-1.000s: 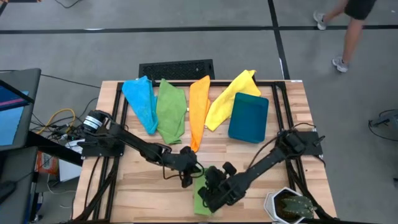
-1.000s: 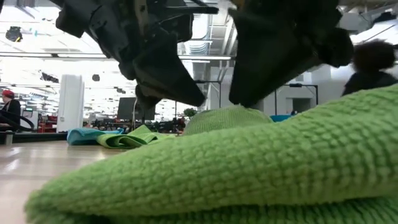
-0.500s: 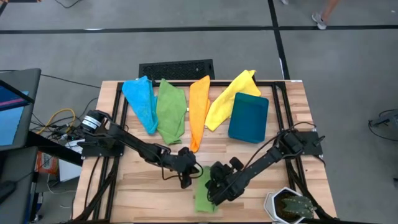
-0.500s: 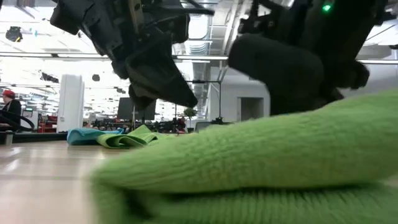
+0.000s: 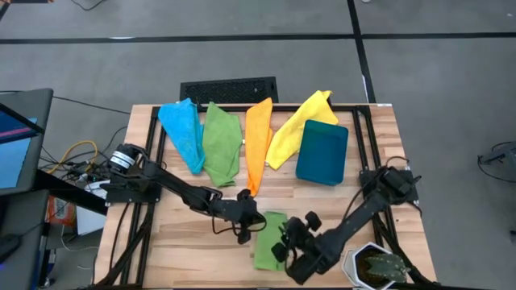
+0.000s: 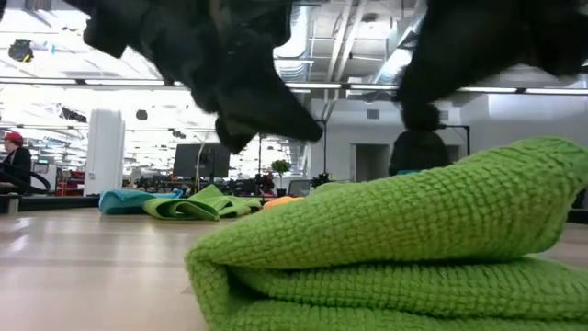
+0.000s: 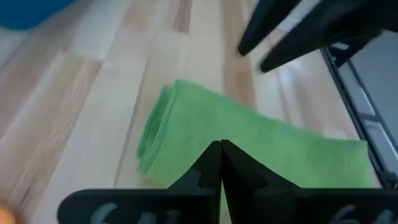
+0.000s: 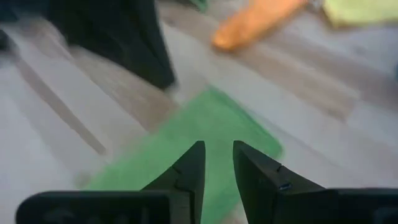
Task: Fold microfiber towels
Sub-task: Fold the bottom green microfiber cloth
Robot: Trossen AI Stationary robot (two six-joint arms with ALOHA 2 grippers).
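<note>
A folded green microfiber towel (image 5: pixel 270 229) lies in several layers on the wooden table (image 5: pixel 177 250), near the front centre; its stacked folds show in the low view (image 6: pixel 386 248). My left gripper (image 5: pixel 248 229) is shut and hovers at the towel's left edge, its tips (image 7: pixel 221 149) above the cloth. My right gripper (image 5: pixel 284 246) stands at the towel's near right side, pointing toward the far left. Its fingers (image 8: pixel 217 152) are slightly apart with nothing between them. In the low view both grippers hang clear above the towel.
Along the far side lie a light blue towel (image 5: pixel 184 133), a green one (image 5: pixel 222 145), an orange one (image 5: pixel 258 145) and a yellow one (image 5: pixel 294 129), all loose. A dark teal bin (image 5: pixel 322 151) sits at the far right. A potted plant (image 5: pixel 375 266) stands at the near right corner.
My right gripper has drawn back partly off the green towel toward the table's right and near edges, turning as it went. The towel, which it partly covered, now lies mostly uncovered as a flat folded stack.
</note>
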